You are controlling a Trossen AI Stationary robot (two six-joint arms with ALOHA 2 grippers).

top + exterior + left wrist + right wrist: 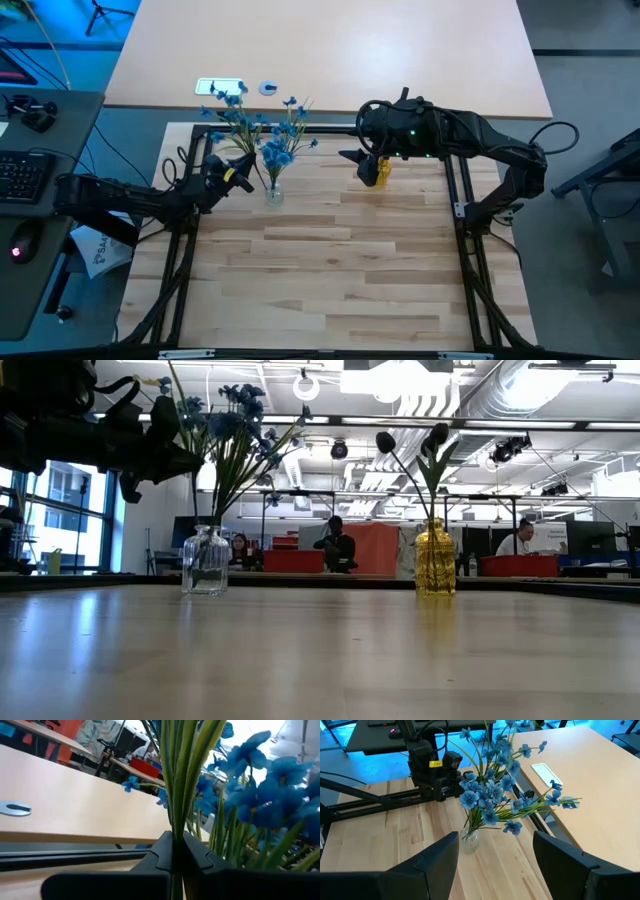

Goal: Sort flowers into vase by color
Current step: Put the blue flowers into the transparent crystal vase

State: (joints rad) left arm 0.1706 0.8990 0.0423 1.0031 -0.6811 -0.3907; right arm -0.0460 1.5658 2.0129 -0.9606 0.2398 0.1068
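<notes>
A clear glass vase (273, 194) (207, 560) (469, 841) stands on the wooden table and holds a bunch of blue flowers (265, 135) (235, 410) (492, 790). My left gripper (240, 178) (174, 837) (460, 779) is beside that bunch, on its left, and is shut on green stems. A yellow vase (382, 172) (435, 558) to the right holds two dark buds (385, 441) on thin stems. My right gripper (358, 158) (495, 865) hovers open just left of the yellow vase and touches nothing. My left gripper pinches several green stems (176, 815) of the blue flowers between its two fingers, well below the blossoms. The fingers come level from the table's left and lie across the stems. The stems stand upright above the fingers; their lower ends are hidden in the wrist view.
Black frame rails (455, 195) border the wooden table on the left, right and far sides. On the pale table behind lie a white tag (220, 88) and a small round thing (268, 88). People (338, 545) sit far off in the room. The table's near half shows bare wood (320, 290).
</notes>
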